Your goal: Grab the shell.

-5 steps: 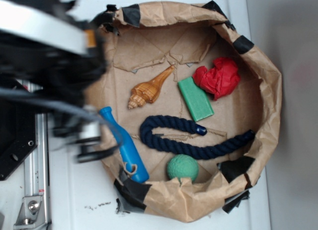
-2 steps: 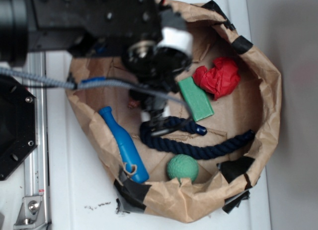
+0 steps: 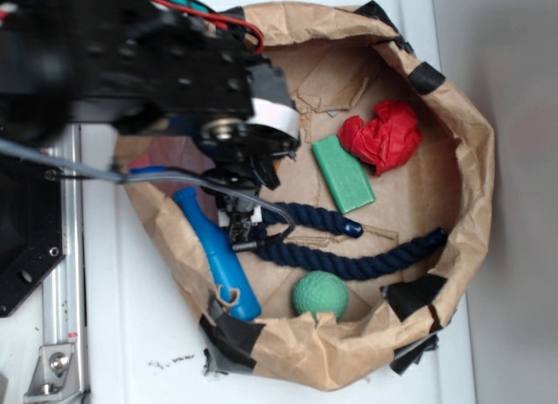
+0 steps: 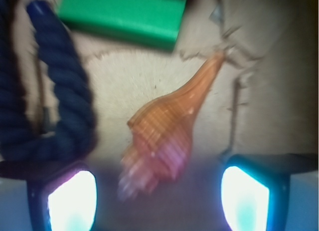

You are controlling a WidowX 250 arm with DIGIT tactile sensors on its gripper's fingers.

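Gripper [image 4: 158, 196] spread wide, two pads [image 4: 72, 201] either side of one shell [image 4: 167, 128], apparently not touching; blurred. Beyond: one navy rope [image 4: 60, 91], one green block [image 4: 119, 14]. Also one blue bottle [image 3: 218, 256], one green ball [image 3: 320, 295], one red wad [image 3: 384, 135] in paper-lined bin [image 3: 471, 160].

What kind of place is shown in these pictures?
Probably a robot test bench, not a home. A shallow brown paper tub with taped edges sits on a white table and holds unrelated items: a shell, dark blue rope, green ball. A metal rail runs beside it.
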